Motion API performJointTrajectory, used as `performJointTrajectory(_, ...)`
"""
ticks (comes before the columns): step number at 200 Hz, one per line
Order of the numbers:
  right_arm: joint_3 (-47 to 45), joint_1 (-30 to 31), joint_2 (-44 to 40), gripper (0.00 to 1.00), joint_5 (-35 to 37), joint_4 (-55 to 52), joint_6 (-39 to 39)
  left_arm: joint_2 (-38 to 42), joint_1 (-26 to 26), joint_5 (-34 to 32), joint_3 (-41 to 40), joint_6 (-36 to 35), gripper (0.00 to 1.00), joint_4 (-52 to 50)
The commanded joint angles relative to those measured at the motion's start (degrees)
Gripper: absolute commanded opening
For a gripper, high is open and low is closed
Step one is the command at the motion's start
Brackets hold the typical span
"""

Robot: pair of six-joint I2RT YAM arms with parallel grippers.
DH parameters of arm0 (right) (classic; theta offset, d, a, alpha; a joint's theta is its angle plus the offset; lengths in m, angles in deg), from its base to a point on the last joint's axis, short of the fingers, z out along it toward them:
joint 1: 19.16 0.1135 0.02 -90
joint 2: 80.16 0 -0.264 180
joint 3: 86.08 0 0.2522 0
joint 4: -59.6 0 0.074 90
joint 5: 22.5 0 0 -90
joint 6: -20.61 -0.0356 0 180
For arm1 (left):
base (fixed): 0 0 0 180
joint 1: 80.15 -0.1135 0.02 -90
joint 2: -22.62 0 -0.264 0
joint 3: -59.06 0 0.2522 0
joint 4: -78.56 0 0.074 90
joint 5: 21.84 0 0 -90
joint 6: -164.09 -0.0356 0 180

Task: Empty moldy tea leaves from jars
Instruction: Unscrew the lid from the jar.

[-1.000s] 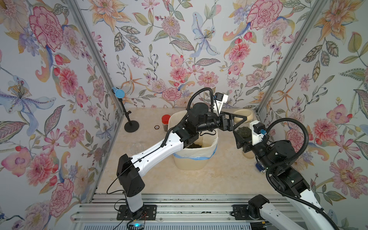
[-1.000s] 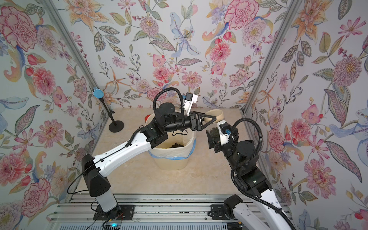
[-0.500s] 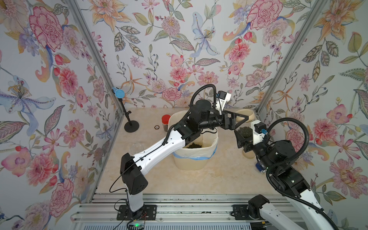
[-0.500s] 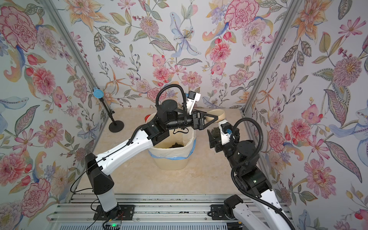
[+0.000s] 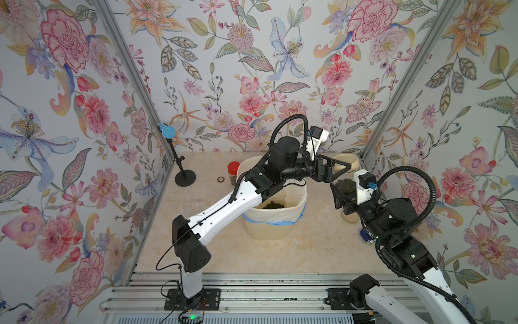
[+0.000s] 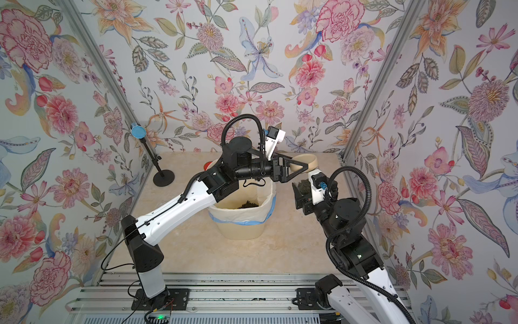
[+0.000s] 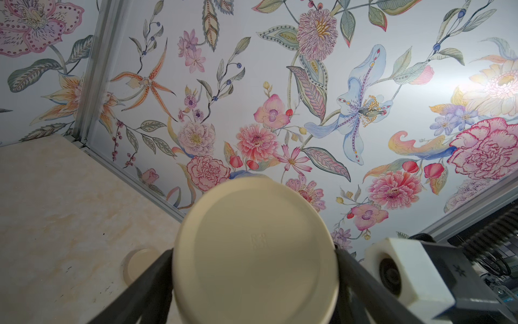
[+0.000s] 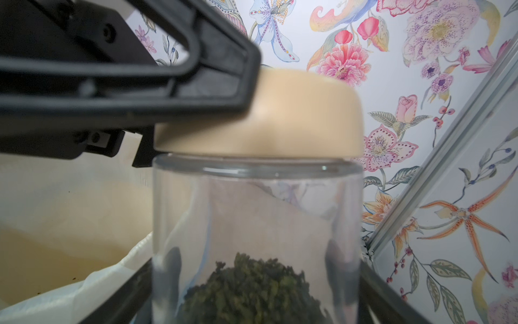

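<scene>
The right gripper (image 5: 345,190) is clamped on a squat clear jar (image 8: 258,224). Its black fingers (image 8: 386,311) press against the smooth see-through wall on 2 sides and hold the jar in the air just beside the bin (image 5: 274,224). At the bottom of the jar lies a clumpy heap of tea leaves (image 8: 252,291) — dark green-brown, crumbly and matte.

The left gripper (image 5: 344,166) is closed on the jar's lid (image 7: 258,252), a flat, round, matte beige disc with a softly rounded edge, pinched between 2 black fingers (image 7: 140,291). In the right wrist view the lid sits at the jar's thick glassy rim, slightly tilted. I cannot tell whether it touches the rim.

The bin is cream and rounded, with a thin white liner folded over its rim and a blue band around it. Loose leaves (image 5: 273,205) form a dark patch at its bottom.

Behind the bin stands a narrower red-capped jar (image 5: 233,169). Another clear jar (image 5: 192,209) stands near the left arm, faint and hard to make out. A 2nd beige disc (image 7: 140,263) lies flat on the marbled cream tabletop (image 5: 308,252).
</scene>
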Motion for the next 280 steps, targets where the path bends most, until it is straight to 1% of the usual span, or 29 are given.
performJointTrajectory(1,1.8,0.6,-0.7,0.51,-6.2,4.7,0.5,-1.8,0.9,5.0,2.4,-1.9,0.81,-2.0)
performJointTrajectory(47,2.6,0.5,-0.2,0.51,-11.5,4.7,-0.7,-1.6,0.0,8.8,3.1,-5.1,0.81,-2.3)
performJointTrajectory(95,3.2,0.0,0.1,0.5,-17.7,5.2,-3.4,-2.0,-1.2,14.6,2.3,-5.4,0.8,0.4)
performJointTrajectory(113,3.7,-0.6,0.6,0.5,-21.4,5.2,-4.8,-1.6,-1.6,16.0,0.7,-4.6,0.8,3.1)
performJointTrajectory(167,4.4,-1.9,1.5,0.5,-27.6,6.1,-7.8,-0.8,-3.5,21.7,-3.8,0.6,0.79,14.2)
performJointTrajectory(184,4.4,-1.9,1.5,0.5,-27.8,6.1,-8.1,-0.8,-4.1,22.7,-4.2,1.2,0.79,15.5)
performJointTrajectory(226,4.4,-2.2,1.2,0.5,-24.7,5.7,-7.0,-0.1,-4.4,22.8,-6.0,2.1,0.78,16.8)
performJointTrajectory(255,4.0,-2.4,1.5,0.49,-26.0,5.7,-7.0,0.8,-5.3,24.0,-8.0,3.7,0.78,19.6)
performJointTrajectory(269,4.0,-2.5,1.4,0.49,-26.2,5.7,-7.0,1.2,-6.2,25.0,-9.0,5.6,0.78,22.0)
performJointTrajectory(280,4.0,-2.6,1.2,0.49,-26.3,5.6,-6.6,1.3,-6.8,26.5,-10.0,8.6,0.78,26.2)
